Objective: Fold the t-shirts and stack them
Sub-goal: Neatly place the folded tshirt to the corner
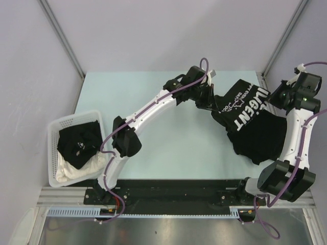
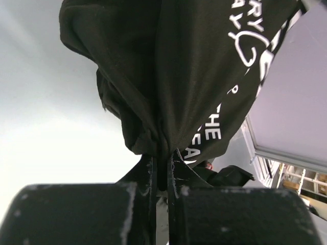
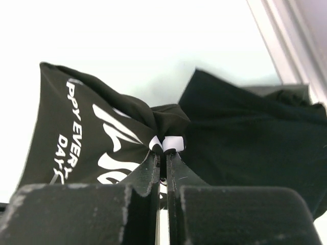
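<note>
From above, neither pincer's tips show. Up close, the left pincer (image 2: pixel 162 162) and right pincer (image 3: pixel 164 153) each pinch a bunched fold of the shirt (image 1: pixel 255 138), and the cloth between the fingers is visible. The shirt's white print is creased and reads only in pieces. It runs off the left wrist view at 1 o'clock. At the desk's 9 o'clock, the basket (image 1: pixel 53 153) holds a dark bundle (image 1: pixel 79 142) covering most of a white cloth (image 1: pixel 76 171). How many garments are in the bundle cannot be told.

Overhead view looks down; both wrist views closely frame one t-shirt (image 1: pixel 255 138)
</note>
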Robot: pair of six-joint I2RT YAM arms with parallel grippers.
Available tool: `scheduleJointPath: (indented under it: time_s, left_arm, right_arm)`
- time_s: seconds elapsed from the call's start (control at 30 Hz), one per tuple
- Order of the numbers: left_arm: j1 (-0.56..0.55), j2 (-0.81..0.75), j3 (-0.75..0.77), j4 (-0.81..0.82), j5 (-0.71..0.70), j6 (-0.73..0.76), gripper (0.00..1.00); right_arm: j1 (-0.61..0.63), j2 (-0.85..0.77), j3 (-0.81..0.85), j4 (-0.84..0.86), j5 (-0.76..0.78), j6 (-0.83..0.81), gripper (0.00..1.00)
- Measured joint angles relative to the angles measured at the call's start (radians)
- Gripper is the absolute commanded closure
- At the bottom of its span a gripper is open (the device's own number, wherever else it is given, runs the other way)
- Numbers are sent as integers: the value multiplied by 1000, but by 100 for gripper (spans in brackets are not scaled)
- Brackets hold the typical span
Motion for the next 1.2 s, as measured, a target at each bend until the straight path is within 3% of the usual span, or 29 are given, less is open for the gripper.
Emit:
scheduleJointPath:
  time_s: [0.2,0.37,0.8,1.2]
  left_arm:
    - [-19,0,1,32,26,-21,100]
    - [-56,0,2,48,43,-26,100]
    - [-103,-1,-84,14,69,5,100]
    - [-135,-1,-121,47,67,28,100]
  right_arm:
    - [-23,50,154,-36,-26,0,100]
    - [-65,52,175,-76,-26,5,100]
    - [-109,-140,-23,-159,85,1,100]
    - [-111,-162,-66,-195,207,-28,100]
